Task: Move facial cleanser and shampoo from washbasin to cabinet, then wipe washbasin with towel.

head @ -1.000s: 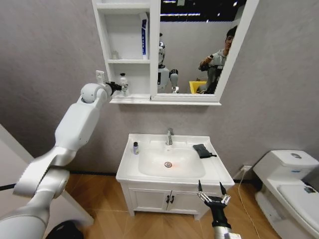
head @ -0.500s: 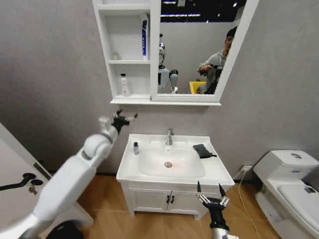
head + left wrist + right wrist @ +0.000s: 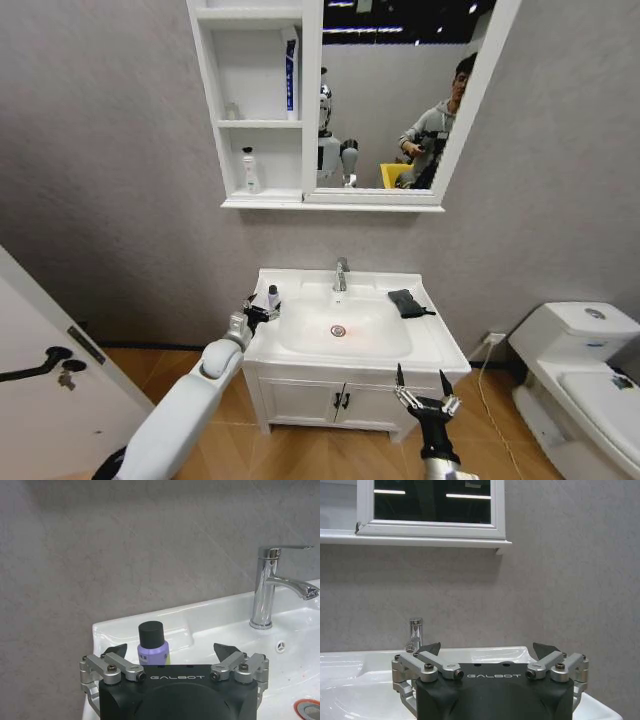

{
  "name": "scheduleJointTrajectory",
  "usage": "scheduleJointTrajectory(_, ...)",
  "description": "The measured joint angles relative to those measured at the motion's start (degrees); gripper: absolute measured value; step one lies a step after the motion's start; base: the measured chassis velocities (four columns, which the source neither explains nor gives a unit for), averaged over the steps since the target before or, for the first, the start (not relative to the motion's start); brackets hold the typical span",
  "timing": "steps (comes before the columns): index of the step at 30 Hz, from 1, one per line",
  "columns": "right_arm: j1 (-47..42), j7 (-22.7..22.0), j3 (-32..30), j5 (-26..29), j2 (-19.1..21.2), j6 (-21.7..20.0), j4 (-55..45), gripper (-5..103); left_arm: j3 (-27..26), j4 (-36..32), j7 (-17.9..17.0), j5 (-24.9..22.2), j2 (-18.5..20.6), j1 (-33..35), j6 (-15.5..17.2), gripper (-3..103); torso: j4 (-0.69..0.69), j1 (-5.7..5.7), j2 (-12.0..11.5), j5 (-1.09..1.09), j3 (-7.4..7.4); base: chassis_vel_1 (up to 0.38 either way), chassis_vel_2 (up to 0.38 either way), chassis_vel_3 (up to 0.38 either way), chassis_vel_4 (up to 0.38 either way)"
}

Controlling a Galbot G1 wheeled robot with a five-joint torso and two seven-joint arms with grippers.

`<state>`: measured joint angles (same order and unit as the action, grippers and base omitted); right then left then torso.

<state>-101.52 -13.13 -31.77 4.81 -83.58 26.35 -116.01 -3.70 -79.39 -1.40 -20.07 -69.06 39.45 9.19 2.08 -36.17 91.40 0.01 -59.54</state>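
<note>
Small purple bottle with black cap (image 3: pixel 151 642), upright on washbasin (image 3: pixel 262 345) rim at back left corner, just ahead of left gripper (image 3: pixel 262 311), between its spread fingers and untouched. White bottle (image 3: pixel 248 170) standing in bottom compartment of cabinet (image 3: pixel 212 110). Chrome tap (image 3: pixel 340 274) mid-rim; dark towel (image 3: pixel 405 302) on right rim. Right gripper (image 3: pixel 421 385) low before basin's front right corner, fingers apart, empty.
</note>
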Motion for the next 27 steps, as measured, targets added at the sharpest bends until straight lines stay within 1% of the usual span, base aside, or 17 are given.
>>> scheduleJointTrajectory(1, -0.1, 0.0, -0.3, 0.2, 0.1, 0.3, 0.1, 100, -0.1, 1.8, 0.4, 0.1, -0.8, -0.6, -0.4, 98, 0.00, 0.00, 0.0, 0.00, 0.00, 0.000, 0.000, 0.000, 0.000)
scheduleJointTrajectory(2, -0.1, 0.0, -0.3, 0.2, 0.1, 0.3, 0.1, 100, -0.1, 1.8, 0.4, 0.1, -0.8, -0.6, -0.4, 98, 0.00, 0.00, 0.0, 0.00, 0.00, 0.000, 0.000, 0.000, 0.000)
scheduleJointTrajectory(3, -0.2, 0.0, -0.8, 0.5, 0.3, 0.6, 0.3, 100, -0.3, 4.2, 0.7, 0.5, -1.9, -1.5, -0.8, 98, 0.00, 0.00, 0.0, 0.00, 0.00, 0.000, 0.000, 0.000, 0.000)
scheduleJointTrajectory(6, -0.6, -0.1, -1.5, 1.7, 0.8, 1.0, 0.4, 100, -0.8, 8.9, 1.2, 0.5, -4.2, -2.9, -1.2, 98, 0.01, 0.00, 0.0, 0.00, 0.00, 0.000, 0.000, 0.000, 0.000)
scheduleJointTrajectory(7, -0.6, -0.1, -1.5, 1.7, 0.8, 1.0, 0.4, 100, -0.8, 8.9, 1.2, 0.5, -4.2, -2.9, -1.2, 98, 0.01, 0.00, 0.0, 0.00, 0.00, 0.000, 0.000, 0.000, 0.000)
scheduleJointTrajectory(11, -0.5, -0.1, -1.9, 2.4, 1.1, 1.5, 1.4, 100, -1.7, 12.8, 0.6, -0.4, -7.3, -4.3, -1.4, 98, 0.01, 0.00, 0.0, -0.01, 0.00, 0.000, 0.000, 0.000, 0.000)
scheduleJointTrajectory(12, -0.5, -0.1, -1.9, 2.4, 1.1, 1.5, 1.4, 100, -1.7, 12.8, 0.6, -0.4, -7.3, -4.3, -1.4, 98, 0.01, 0.00, 0.0, -0.01, 0.00, 0.000, 0.000, 0.000, 0.000)
scheduleJointTrajectory(16, -0.2, -0.2, -2.3, 2.8, 1.5, 1.7, 1.9, 100, -2.1, 15.6, 0.4, -0.2, -9.6, -6.0, -2.1, 98, 0.02, -0.01, 0.0, 0.00, 0.00, 0.000, 0.000, 0.000, 0.000)
scheduleJointTrajectory(18, -0.2, -0.2, -2.3, 3.0, 1.6, 1.8, 2.0, 100, -2.2, 16.3, 0.3, 0.1, -10.1, -6.4, -2.3, 97, 0.01, -0.01, 0.0, -0.01, -0.01, 0.000, 0.000, 0.000, 0.000)
scheduleJointTrajectory(20, -0.2, -0.2, -2.4, 3.1, 1.6, 1.9, 2.2, 100, -2.4, 16.9, 0.2, 0.1, -10.6, -6.8, -2.7, 89, 0.01, -0.01, 0.0, 0.00, 0.00, 0.000, 0.000, 0.000, 0.000)
scheduleJointTrajectory(21, -0.2, -0.2, -2.4, 3.1, 1.6, 1.9, 2.2, 100, -2.4, 16.9, 0.2, 0.1, -10.6, -6.8, -2.7, 89, 0.01, -0.01, 0.0, 0.00, 0.00, 0.000, 0.000, 0.000, 0.000)
scheduleJointTrajectory(23, -0.2, -0.2, -2.4, 3.2, 1.7, 2.1, 2.6, 100, -2.6, 17.4, 0.1, 0.4, -10.8, -7.0, -3.0, 78, 0.01, 0.00, 0.0, -0.01, -0.01, 0.000, 0.000, 0.000, 0.000)
scheduleJointTrajectory(24, -0.2, -0.2, -2.4, 3.2, 1.7, 2.1, 2.6, 100, -2.6, 17.4, 0.1, 0.4, -10.8, -7.0, -3.0, 78, 0.01, 0.00, 0.0, -0.01, -0.01, 0.000, 0.000, 0.000, 0.000)
scheduleJointTrajectory(27, -0.2, -0.3, -2.5, 3.4, 1.8, 2.2, 2.9, 100, -2.9, 18.3, 0.1, 0.9, -11.0, -7.3, -3.5, 62, 0.01, 0.00, 0.0, -0.01, 0.00, 0.000, 0.000, 0.000, 0.000)
